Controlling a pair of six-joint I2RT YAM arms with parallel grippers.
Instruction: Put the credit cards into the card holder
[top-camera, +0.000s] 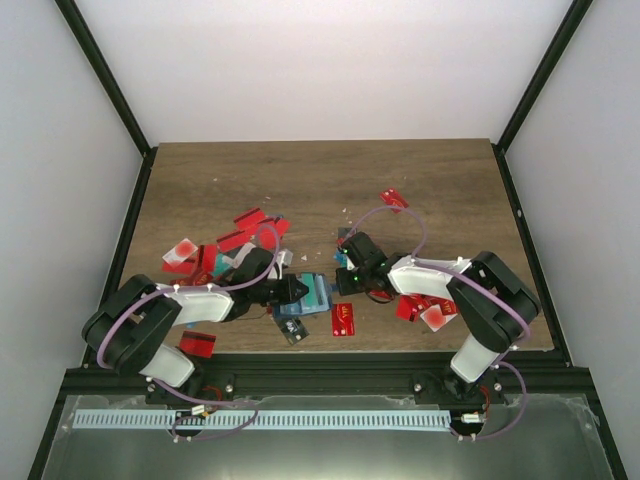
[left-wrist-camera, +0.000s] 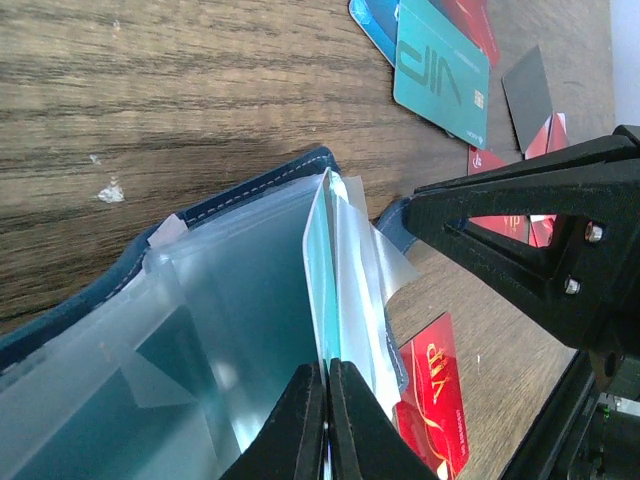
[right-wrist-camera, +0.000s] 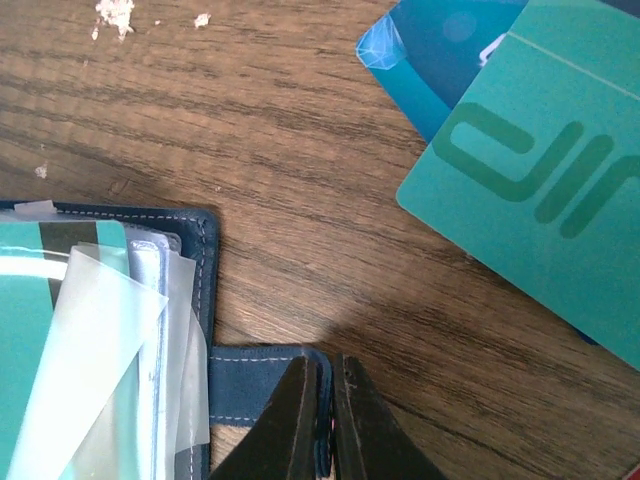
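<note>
We are seeing the small navy-blue folding card holder (top-camera: 316, 292) lying open on the brown wooden counter (top-camera: 300, 180) between the arms. The left jaws are pinching a thin teal-tinted leaf (left-wrist-camera: 316, 260) standing inside it, card or sleeve we cannot tell. The right jaws are clamping its navy strap (right-wrist-camera: 255, 385). Red plastic credit cards (top-camera: 343, 320) are lying around.

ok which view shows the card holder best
Left wrist: the open card holder fills the lower left of the frame, its clear sleeves fanned out. Right wrist shows only one corner and the strap that its jaws pinch. Top external shows it only small.
</note>
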